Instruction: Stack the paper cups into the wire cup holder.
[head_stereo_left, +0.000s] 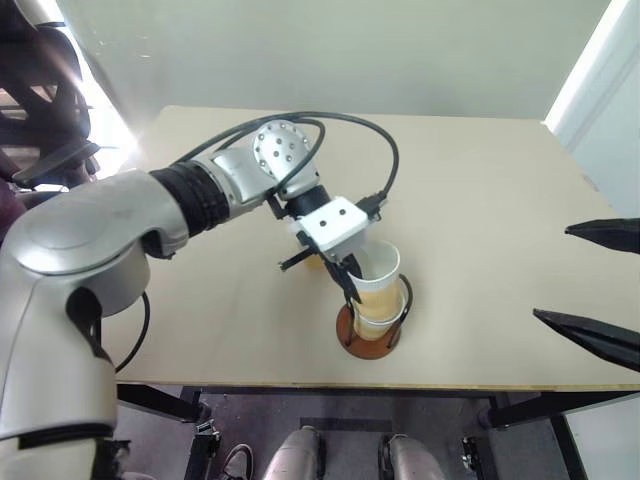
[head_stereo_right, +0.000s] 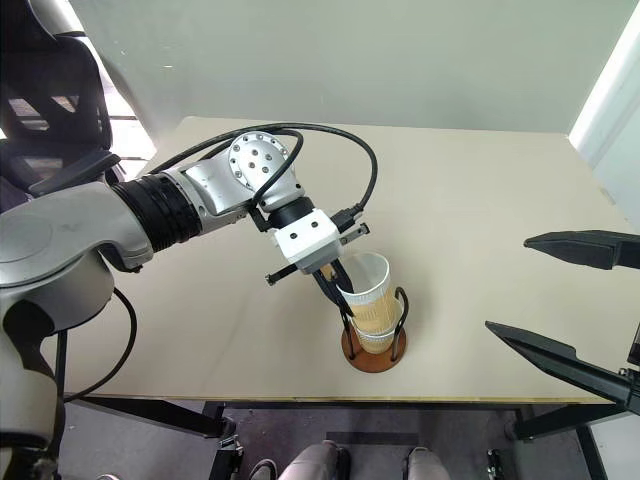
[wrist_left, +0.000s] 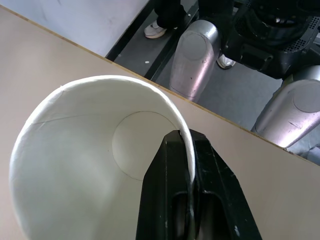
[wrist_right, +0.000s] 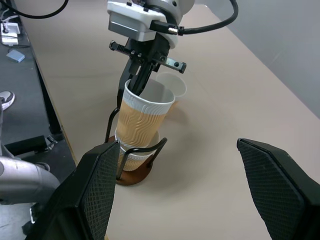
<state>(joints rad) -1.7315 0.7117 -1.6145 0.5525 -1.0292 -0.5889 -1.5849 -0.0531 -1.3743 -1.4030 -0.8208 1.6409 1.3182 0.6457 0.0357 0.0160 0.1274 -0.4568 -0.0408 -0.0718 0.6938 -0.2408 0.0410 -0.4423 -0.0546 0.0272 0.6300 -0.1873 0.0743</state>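
Observation:
My left gripper (head_stereo_left: 351, 283) is shut on the rim of a tan paper cup (head_stereo_right: 368, 292), one finger inside and one outside; the left wrist view shows the pinch (wrist_left: 189, 165) on its white rim (wrist_left: 75, 150). This cup sits slightly tilted in a second paper cup (wrist_right: 131, 156), which stands in the wire cup holder (head_stereo_right: 373, 358) between the black wire loops (head_stereo_right: 402, 310). A third paper cup (wrist_right: 173, 88) stands upright on the table just behind the holder. My right gripper (head_stereo_left: 551, 272) hovers open to the right, apart from the cups, with nothing between its fingers (wrist_right: 280, 190).
The holder stands close to the near edge (head_stereo_left: 300, 385) of the tan table (head_stereo_left: 480, 180), with floor beyond it. A black chair (head_stereo_right: 60, 110) is at the far left. A white panel (head_stereo_left: 600, 110) borders the table's right side.

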